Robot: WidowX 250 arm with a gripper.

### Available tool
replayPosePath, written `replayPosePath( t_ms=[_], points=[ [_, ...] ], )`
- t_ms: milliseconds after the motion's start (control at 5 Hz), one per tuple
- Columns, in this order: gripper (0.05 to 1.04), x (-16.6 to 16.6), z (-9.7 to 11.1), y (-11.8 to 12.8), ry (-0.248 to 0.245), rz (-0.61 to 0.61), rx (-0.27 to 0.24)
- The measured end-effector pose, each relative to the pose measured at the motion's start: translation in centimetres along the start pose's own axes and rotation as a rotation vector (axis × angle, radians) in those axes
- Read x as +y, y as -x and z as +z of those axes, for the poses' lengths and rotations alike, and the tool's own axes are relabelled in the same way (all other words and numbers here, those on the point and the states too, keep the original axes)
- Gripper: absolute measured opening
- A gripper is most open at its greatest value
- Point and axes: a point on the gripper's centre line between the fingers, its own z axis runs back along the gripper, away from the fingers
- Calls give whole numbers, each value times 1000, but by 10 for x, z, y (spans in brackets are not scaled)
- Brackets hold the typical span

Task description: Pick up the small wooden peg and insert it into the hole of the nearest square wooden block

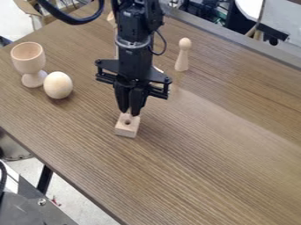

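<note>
The gripper (130, 112) hangs down left of the view's middle, low over the table, at the far end of a small pale wooden block (127, 127). The block has a round hole in its upper face, and the gripper covers part of its far edge. Whether the block is held cannot be made out. Left of the gripper, a wooden egg (58, 85) lies beside an upright wooden goblet-shaped cup (28, 59). A wooden peg figure with a round head (183, 56) stands to the gripper's upper right.
The brown wood-grain table (217, 158) has its near edge running diagonally across the lower left. Pale wooden pieces are partly hidden behind the arm. A grey rail (235, 42) borders the table's far side, and metal equipment (35, 204) stands below the near edge.
</note>
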Motion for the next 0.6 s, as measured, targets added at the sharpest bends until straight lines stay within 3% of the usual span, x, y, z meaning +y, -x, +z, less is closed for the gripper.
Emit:
replayPosePath(
  t_ms=[600],
  points=[
    [146,3,2,9,-6,15,8]
  ],
)
